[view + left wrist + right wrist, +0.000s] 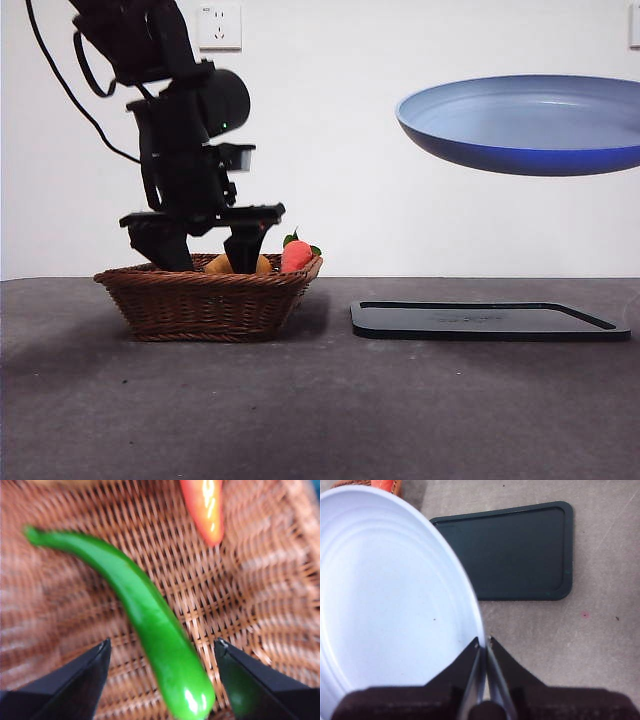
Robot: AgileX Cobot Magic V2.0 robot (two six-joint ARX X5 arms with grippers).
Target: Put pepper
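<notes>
Glossy green pepper [150, 620] is seen lying in the basket [205, 300] between the left gripper [162, 680]'s spread jaws, probably light and slippery so best pinched mid-body, while the plate [390, 600] is clamped by the right gripper [483, 645].

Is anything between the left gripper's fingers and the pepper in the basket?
Nothing visible. The left gripper is open down in the basket, its fingers on either side of the pepper. The red-orange piece lies apart, past the fingers.
</notes>
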